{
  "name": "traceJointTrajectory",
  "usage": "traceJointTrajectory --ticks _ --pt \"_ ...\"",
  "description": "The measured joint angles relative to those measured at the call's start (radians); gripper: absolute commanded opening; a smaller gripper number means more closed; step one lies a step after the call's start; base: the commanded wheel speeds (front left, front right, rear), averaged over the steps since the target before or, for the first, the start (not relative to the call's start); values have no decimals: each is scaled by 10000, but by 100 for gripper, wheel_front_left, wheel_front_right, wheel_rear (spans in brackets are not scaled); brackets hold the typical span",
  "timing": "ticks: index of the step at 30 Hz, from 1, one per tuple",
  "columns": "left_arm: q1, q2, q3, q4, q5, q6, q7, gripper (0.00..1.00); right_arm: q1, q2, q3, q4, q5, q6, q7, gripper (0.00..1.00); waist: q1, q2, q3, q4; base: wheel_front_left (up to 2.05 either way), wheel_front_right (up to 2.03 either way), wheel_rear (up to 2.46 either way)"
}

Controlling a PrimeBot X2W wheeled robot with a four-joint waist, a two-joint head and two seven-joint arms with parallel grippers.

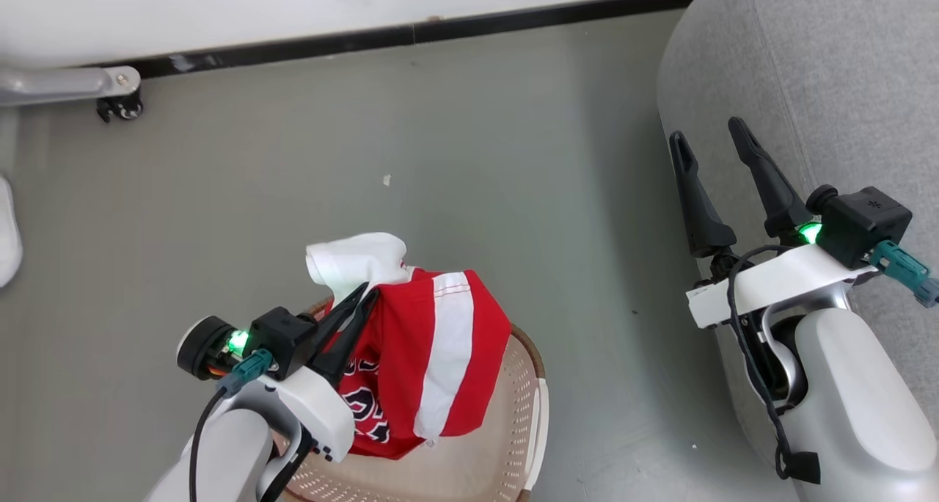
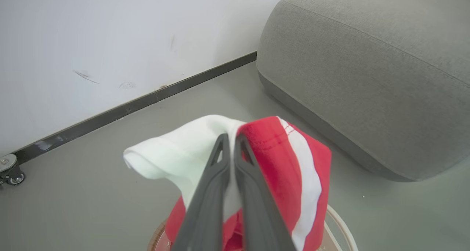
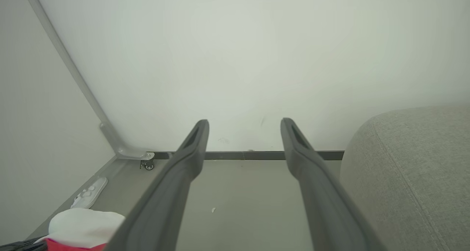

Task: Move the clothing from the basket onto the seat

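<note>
1. The left pincer (image 1: 364, 294) is clenched on a jersey (image 1: 440, 340); its two dark fingers lie pressed together with the cloth pinched between them near the top fold.
2. The jersey is red with a broad white stripe; a white part flops over the fingertips toward the wall; dark and white lettering shows on the side by the left arm.
3. The jersey hangs from the pincer over the basket (image 1: 524, 399); whether its lower hem touches the basket cannot be told.
4. The basket stands on the grey floor (image 1: 440, 120); its perforated cream wall and bottom show bare beside the jersey.
5. The right pincer (image 1: 708, 131) is released, fingers spread wide and grasping nothing; it hangs just beside the rounded edge of the sofa (image 1: 843, 62), well apart from the jersey.
6. The sofa is light grey and stands to the robot's right of the basket, with bare floor between them.
7. A dark skirting (image 1: 411, 36) runs along the foot of the white wall; a caster (image 1: 119, 107) sits near it; a white slipper (image 3: 90, 196) lies on the floor by the wall.
</note>
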Motion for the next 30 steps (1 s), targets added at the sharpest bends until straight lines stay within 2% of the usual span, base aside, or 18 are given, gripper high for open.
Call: traceJointTrajectory --ticks 10,14,22,30 --pt "247 -75 245 -639 -86 -48 0 0 567 -4 -46 209 4 0 0 100 0 0 -736 250 0 0 0" --pt "428 -104 313 -811 -117 -52 0 0 608 -75 477 311 155 0 0 100 0 0 -1055 361 0 0 0" --pt "530 -337 401 -1141 -575 -54 -2 0 1059 -320 782 470 360 0 0 100 0 0 -1641 564 0 0 0" --pt "441 -284 349 -1427 -612 -56 2 0 1442 -579 1563 514 794 0 0 100 -1 0 -2126 731 0 0 0"
